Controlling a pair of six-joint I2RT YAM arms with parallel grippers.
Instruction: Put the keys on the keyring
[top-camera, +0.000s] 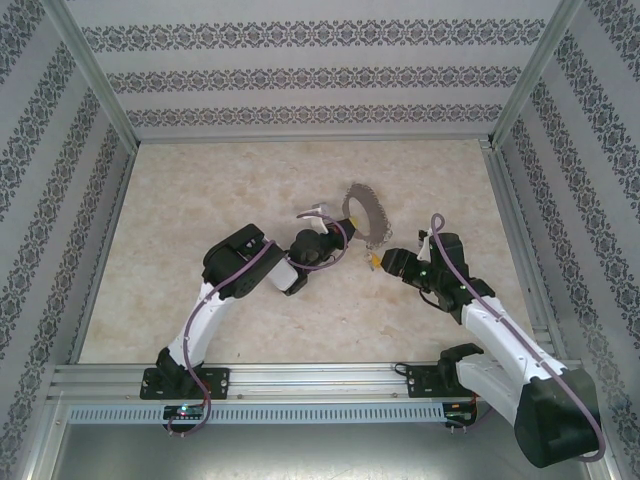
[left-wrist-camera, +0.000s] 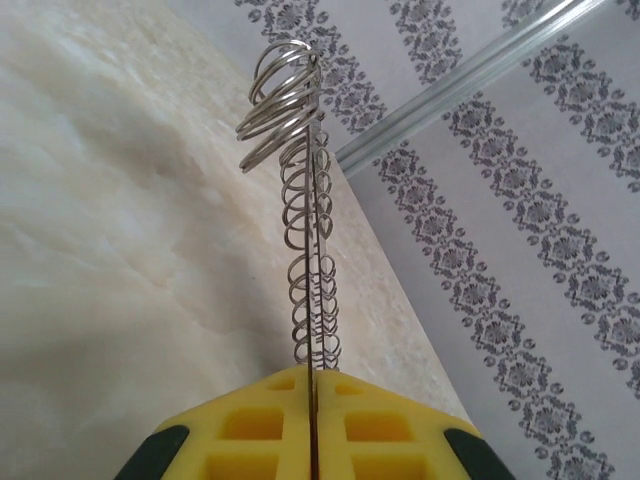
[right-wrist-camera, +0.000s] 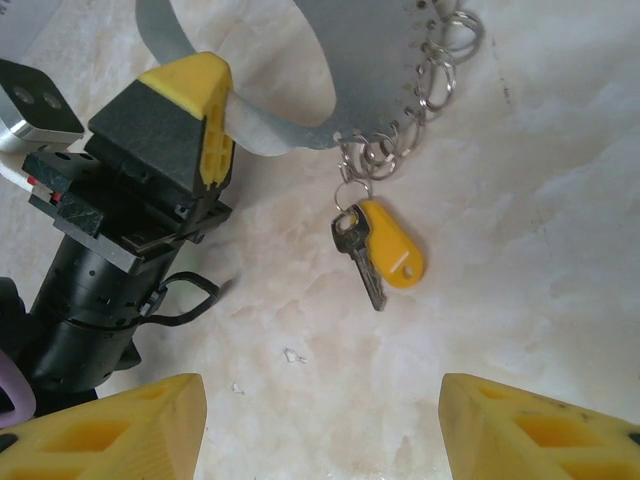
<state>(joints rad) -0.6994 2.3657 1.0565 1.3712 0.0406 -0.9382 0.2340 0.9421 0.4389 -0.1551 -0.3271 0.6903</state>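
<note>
keys (right-wrist-camera: 386, 256) hang off keyring (right-wrist-camera: 375, 55), long axis slanting down-right, seemingly linked.

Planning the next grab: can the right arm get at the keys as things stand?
Probably yes. The right gripper has its jaws open, nothing stands between them and the keys, and the left gripper, shut on the keyring, sits aside.

Cream, marble-patterned tabletop (top-camera: 220, 180), enclosed by white walls (top-camera: 320, 70) with grey floral stripes; a silver aluminium rail (top-camera: 320, 375) crosses its near edge.
</note>
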